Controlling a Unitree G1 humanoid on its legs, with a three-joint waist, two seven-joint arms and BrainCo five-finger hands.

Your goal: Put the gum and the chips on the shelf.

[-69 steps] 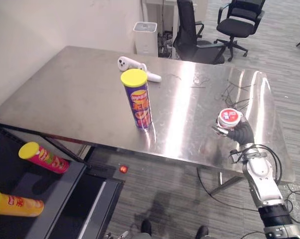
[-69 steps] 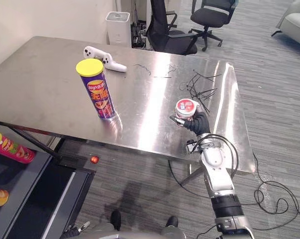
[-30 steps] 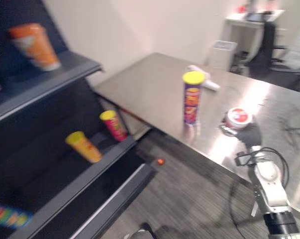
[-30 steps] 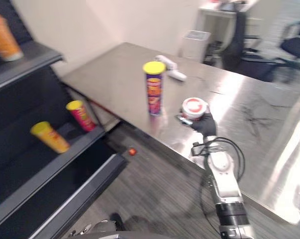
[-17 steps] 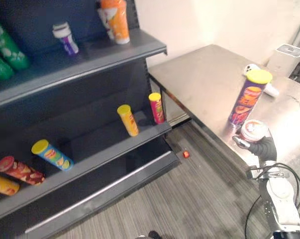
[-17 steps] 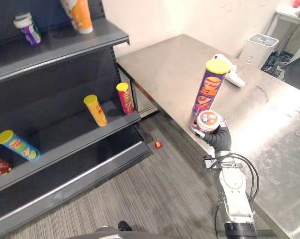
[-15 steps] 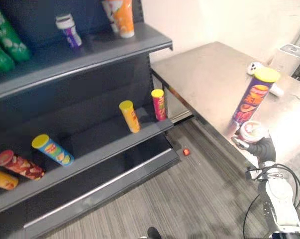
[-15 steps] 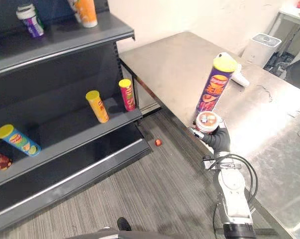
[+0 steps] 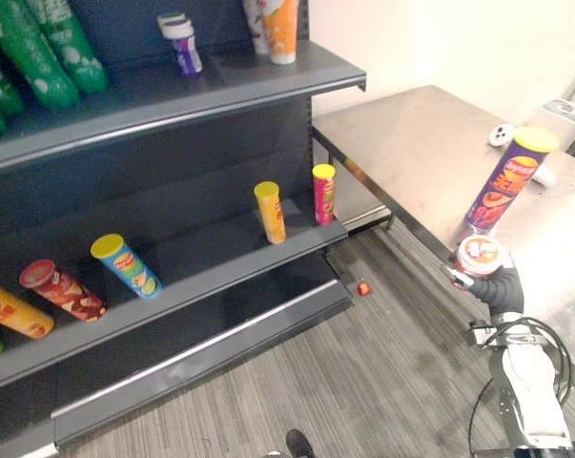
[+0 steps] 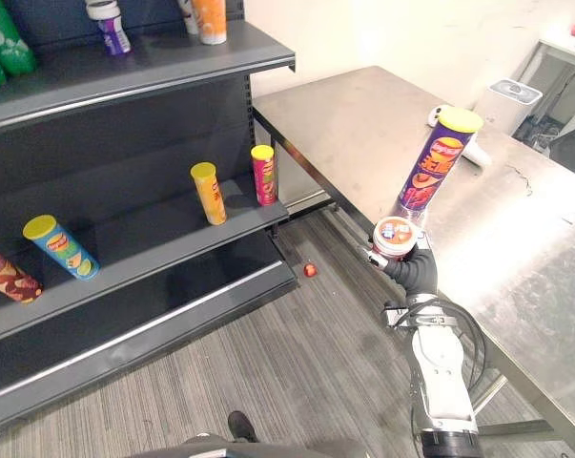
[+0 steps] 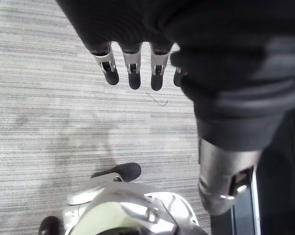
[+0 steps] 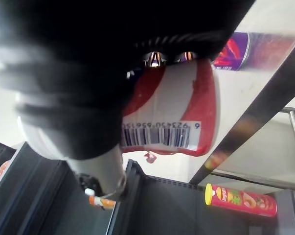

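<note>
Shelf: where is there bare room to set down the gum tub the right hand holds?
The right hand grips the gum tub. On the middle board, a bare stretch lies between the standing blue can and the upright yellow can. On the top board, it is free between the green bottles and the purple bottle. The middle board's left end is crowded with standing cans.

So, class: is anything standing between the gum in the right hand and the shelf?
Nothing visible. Only open floor lies between the gum, held in the right hand, and the shelf, which has bare stretches between its cans.
</note>
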